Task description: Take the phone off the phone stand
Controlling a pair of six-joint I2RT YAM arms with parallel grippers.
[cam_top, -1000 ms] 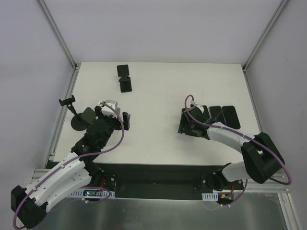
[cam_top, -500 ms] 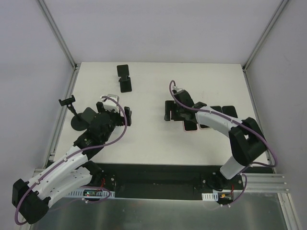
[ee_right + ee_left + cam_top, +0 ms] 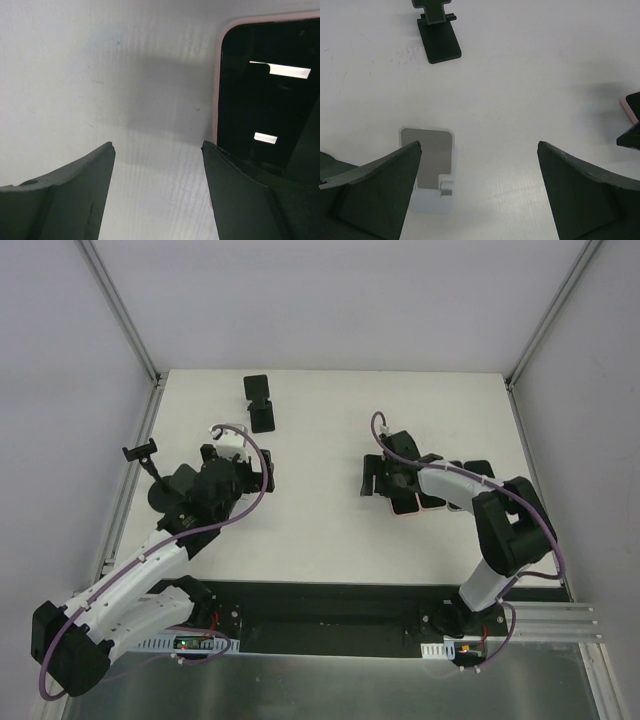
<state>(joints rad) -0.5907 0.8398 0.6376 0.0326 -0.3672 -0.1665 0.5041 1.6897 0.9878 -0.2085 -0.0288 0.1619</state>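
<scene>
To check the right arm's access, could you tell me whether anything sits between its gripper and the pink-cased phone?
Nothing visible does. The pink-cased phone lies flat on the table, directly beside the open right gripper.

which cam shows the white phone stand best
Left wrist: the white phone stand lies almost whole below the open left gripper, grey pad up, one edge hidden. In the top external view it cannot be made out under that gripper. The right wrist view does not show it.
</scene>
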